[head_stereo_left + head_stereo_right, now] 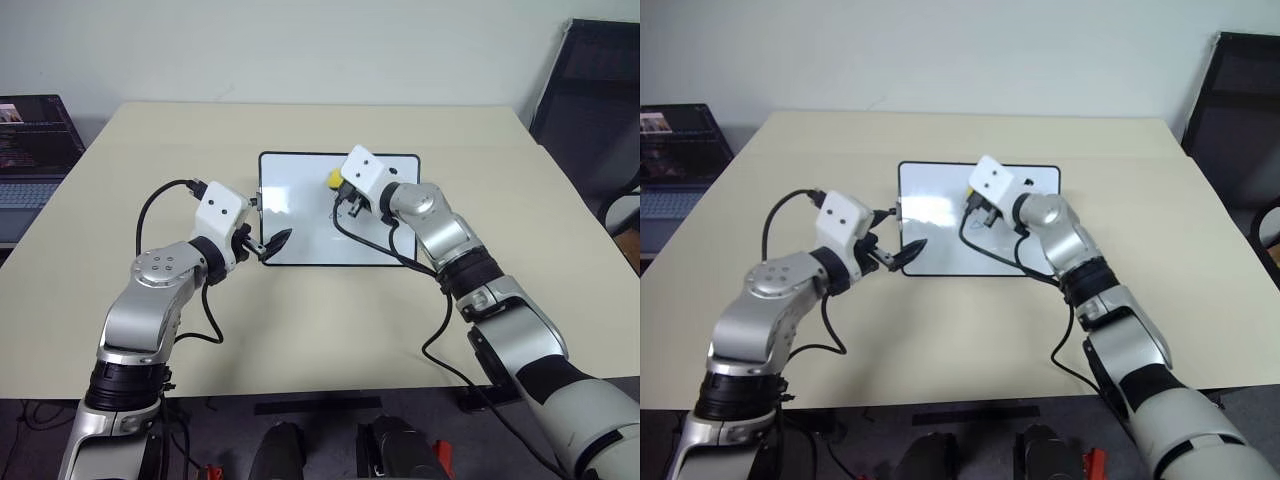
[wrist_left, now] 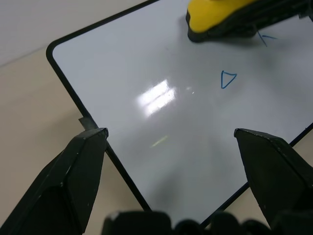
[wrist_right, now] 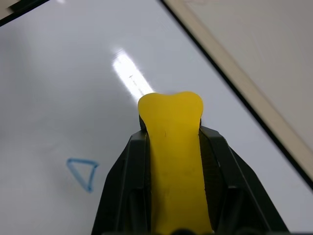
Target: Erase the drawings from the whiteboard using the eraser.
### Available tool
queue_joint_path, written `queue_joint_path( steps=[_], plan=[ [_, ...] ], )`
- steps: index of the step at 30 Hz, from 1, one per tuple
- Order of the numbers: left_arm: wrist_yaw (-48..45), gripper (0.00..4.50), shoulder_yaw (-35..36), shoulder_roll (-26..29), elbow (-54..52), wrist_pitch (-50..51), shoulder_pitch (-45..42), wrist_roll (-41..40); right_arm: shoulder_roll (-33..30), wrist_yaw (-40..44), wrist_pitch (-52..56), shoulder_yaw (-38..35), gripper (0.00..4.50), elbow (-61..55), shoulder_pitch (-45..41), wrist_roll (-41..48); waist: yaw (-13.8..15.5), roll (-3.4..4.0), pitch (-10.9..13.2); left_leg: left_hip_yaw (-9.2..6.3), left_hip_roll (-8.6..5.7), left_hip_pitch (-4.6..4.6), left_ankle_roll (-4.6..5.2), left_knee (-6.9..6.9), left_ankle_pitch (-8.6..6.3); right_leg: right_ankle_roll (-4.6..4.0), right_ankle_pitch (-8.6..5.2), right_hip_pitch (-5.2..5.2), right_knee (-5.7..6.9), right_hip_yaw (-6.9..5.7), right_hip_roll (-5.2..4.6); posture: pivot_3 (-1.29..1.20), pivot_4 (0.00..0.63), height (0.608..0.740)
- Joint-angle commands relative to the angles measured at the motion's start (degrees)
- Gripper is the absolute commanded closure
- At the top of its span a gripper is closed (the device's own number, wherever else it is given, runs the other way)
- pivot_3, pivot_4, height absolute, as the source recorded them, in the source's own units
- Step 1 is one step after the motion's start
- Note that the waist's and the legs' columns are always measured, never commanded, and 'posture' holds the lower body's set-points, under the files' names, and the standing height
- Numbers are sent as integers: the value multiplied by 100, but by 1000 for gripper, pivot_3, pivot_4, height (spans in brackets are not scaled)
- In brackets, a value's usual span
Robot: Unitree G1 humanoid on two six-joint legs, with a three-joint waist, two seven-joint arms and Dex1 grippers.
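1. Right gripper (image 3: pixel 171 161) is clamped on the eraser (image 3: pixel 172 147), one black finger down each long side, the yellow end sticking out past the fingertips. Judged reason: the free end can meet the board before the fingers do.
2. Eraser is over the far-right part of the whiteboard (image 1: pixel 300 225); how high it is held, and whether it touches the surface, cannot be told. From the head camera only a yellow corner (image 1: pixel 334 179) shows beside the right wrist housing.
3. Left gripper (image 2: pixel 171 142) has its fingers spread wide with nothing between them, set over the board's near-left corner. One finger (image 2: pixel 83 161) hovers above the black frame; it does not press the frame. Likely held there ready to steady the board against the wiping push.
4. Eraser: small yellow block, rounded lobed tip, dark underside visible from the left wrist camera (image 2: pixel 222 19).
5. Drawings: a small blue triangle (image 3: pixel 83 174) is intact, lying on the near side of the eraser. A thin angled stroke (image 2: pixel 266 38) shows just beside the eraser's edge. A third mark cannot be made out.
6. Board: glossy white, thin black frame, rounded corners, bright glare patch (image 2: pixel 157 95) near the middle. It lies flat on a beige table (image 1: pixel 150 150).
7. Judgement: wiping has barely begun, the triangle being untouched.
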Motion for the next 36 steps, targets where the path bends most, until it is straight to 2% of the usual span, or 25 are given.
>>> queue_joint_path(
  steps=[1, 4, 9, 13, 20, 22, 28, 32, 36],
  plan=[
    [34, 0, 13, -28, -244, -6, -132, -23, -26, 2, 116, -23, 3512, -134, 52, -82, -1, 0, 0, -1, 1, 0, 0, 1, 0, 0, 0, 0, 1, -1, 1, 0, 150, 740],
    [24, 0, 18, -35, -266, 7, -128, -25, 26, -550, -80, -235, 3513, 16, -168, -159, -2, 0, 0, -1, 2, 1, 0, 3, 1, 0, 1, 0, 2, -1, 1, 0, 150, 740],
    [10, 0, 10, -42, -280, 13, -131, -31, -10, -913, -229, -312, 3513, 308, -348, -182, -1, 1, 1, 1, 1, 0, -1, 2, 1, 0, 1, 0, 0, 0, 1, 0, 150, 740],
    [19, 0, -12, -66, -298, 28, -152, -27, -34, -719, -110, -230, 3513, 342, -257, -203, -1, 0, 1, 1, -1, -2, 0, 0, 0, 0, 1, 0, -2, 0, 0, 0, 150, 740],
    [-9, 0, -26, -78, -289, 27, -162, -21, -155, 219, 340, 48, 3513, -144, 107, -188, -1, 0, 0, -1, -1, 1, 0, 1, 0, 0, 1, 2, 0, -1, 1, 0, 150, 740],
    [-17, 0, -25, -78, -281, 21, -165, -21, -136, 86, 316, -11, 3513, -209, 92, -206, -1, 0, 0, -1, 0, 1, 0, 2, 0, 1, 1, 2, 1, -1, 2, 0, 150, 740],
    [-40, 0, -37, -81, -261, -12, -140, -27, -111, -1111, -268, -321, 3513, 244, -354, -343, -2, 0, 1, 1, 1, 1, -1, 5, 1, 1, 2, 1, 2, 1, 1, 0, 150, 740],
    [-42, 0, -38, -86, -255, -20, -130, -28, -88, -1090, -328, -309, 3513, 398, -377, -333, 3, 0, 1, 2, -2, -2, -1, 2, 1, 2, 1, 1, -3, 0, 1, 0, 150, 740],
    [-37, 0, -37, -93, -295, -1, -111, -40, -96, -541, -95, -150, 3513, 198, -172, -290, 1, 0, 1, 1, 0, -1, -1, -1, 0, 1, 2, -1, -3, 1, 1, 0, 150, 740]
  ],
)
